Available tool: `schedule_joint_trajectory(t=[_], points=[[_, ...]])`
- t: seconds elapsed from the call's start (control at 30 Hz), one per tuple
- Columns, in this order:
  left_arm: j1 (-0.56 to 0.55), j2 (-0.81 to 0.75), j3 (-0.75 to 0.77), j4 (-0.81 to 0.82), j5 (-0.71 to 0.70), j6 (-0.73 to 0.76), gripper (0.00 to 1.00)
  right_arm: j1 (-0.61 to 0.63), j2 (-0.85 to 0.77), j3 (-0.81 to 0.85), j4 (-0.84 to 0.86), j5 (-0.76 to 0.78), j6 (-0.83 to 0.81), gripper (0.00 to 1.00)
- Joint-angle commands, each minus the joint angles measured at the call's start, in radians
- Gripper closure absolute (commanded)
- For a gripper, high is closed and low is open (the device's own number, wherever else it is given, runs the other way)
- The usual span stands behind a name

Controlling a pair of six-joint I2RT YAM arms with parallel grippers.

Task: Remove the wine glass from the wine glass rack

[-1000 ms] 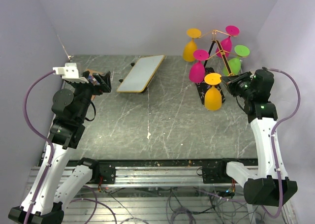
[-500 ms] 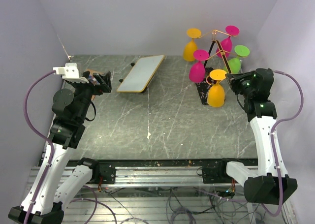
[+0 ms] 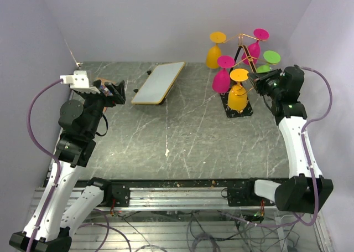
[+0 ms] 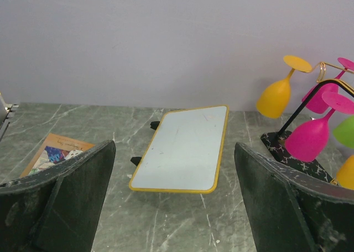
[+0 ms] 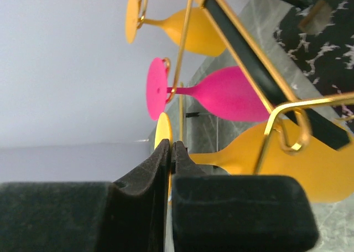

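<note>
right hand point(image 5: 172, 152) pinching orange wine glass point(image 5: 321, 174), beside wine glass rack point(image 5: 243, 47)

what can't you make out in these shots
- top view: green glass partly behind the right gripper
- right wrist view: its fingers cover part of the orange glass foot; whether it's clear of the rack, cannot tell
- left wrist view: printed card partly behind the left gripper

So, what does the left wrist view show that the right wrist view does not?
Only left wrist: a white board with a yellow rim, a colourful printed card and the open left gripper. Only right wrist: the right gripper shut on the foot of the near orange plastic wine glass. Both: the copper-gold wire rack and a pink wine glass.
</note>
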Motion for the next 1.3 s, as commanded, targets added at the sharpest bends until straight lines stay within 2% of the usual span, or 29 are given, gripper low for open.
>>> schedule_joint_trajectory(t=[0.0,0.3,0.4,0.47,0.53,0.67,0.73,0.8,0.93,1.03,1.13,1.27], points=[[-0.004,-0.002,-0.007,0.049,0.019,0.004,0.01,-0.004,0.052,0.057,0.105,-0.163,-0.043,1.0],[-0.003,0.029,-0.008,0.058,0.084,-0.02,0.01,0.049,0.133,0.105,0.231,-0.426,-0.051,1.0],[-0.003,0.052,-0.013,0.079,0.16,-0.093,0.01,0.085,0.148,0.092,0.325,-0.492,0.017,1.0],[-0.003,0.075,-0.043,0.14,0.264,-0.192,0.01,0.123,0.148,0.086,0.389,-0.495,0.075,1.0],[-0.003,0.105,-0.091,0.255,0.383,-0.344,0.01,0.166,0.148,0.09,0.43,-0.474,0.134,1.0],[-0.004,0.194,-0.22,0.688,0.587,-0.723,0.0,0.253,0.125,0.052,0.595,-0.396,0.322,1.0],[-0.004,0.262,-0.271,0.923,0.649,-0.884,0.0,0.284,0.118,0.033,0.664,-0.361,0.402,1.0],[-0.004,0.337,-0.294,1.093,0.686,-1.014,0.02,0.307,0.116,0.02,0.719,-0.339,0.48,1.0],[-0.011,0.488,-0.345,1.433,0.698,-1.25,0.06,0.346,0.132,-0.01,0.835,-0.326,0.6,1.0],[-0.025,0.564,-0.357,1.593,0.688,-1.341,0.07,0.373,0.154,-0.029,0.897,-0.327,0.656,1.0],[-0.059,0.614,-0.349,1.631,0.687,-1.363,0.08,0.401,0.18,-0.052,0.987,-0.331,0.715,1.0],[-0.082,0.638,-0.344,1.646,0.673,-1.378,0.11,0.433,0.193,-0.054,1.02,-0.329,0.735,1.0]])
